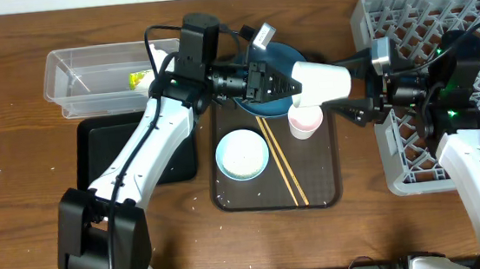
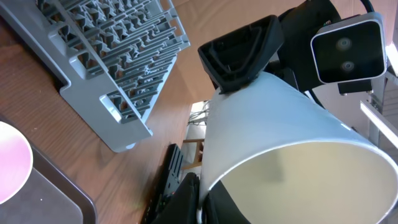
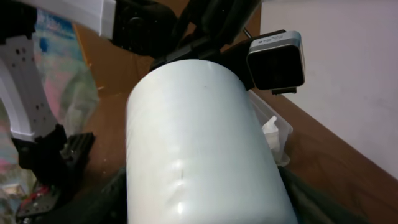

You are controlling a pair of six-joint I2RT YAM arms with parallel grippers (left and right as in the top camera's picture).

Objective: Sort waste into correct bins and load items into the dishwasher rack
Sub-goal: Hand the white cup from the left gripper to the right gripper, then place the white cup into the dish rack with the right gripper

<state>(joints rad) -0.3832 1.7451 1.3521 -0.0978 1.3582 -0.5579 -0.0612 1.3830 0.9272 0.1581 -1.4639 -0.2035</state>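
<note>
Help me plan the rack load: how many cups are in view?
2. The whitish cup is held in the air over the brown tray's far end; the pink cup stands on that tray. None seem hidden.

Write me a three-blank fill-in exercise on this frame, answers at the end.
The white cup, between the left gripper and the right gripper, lies on its ____ in the air.
The yellow-green wrapper lies in the ____ tub.
On the brown tray sit the light blue bowl, the pink cup and ____ chopsticks.
Answers: side, clear, two.
</note>
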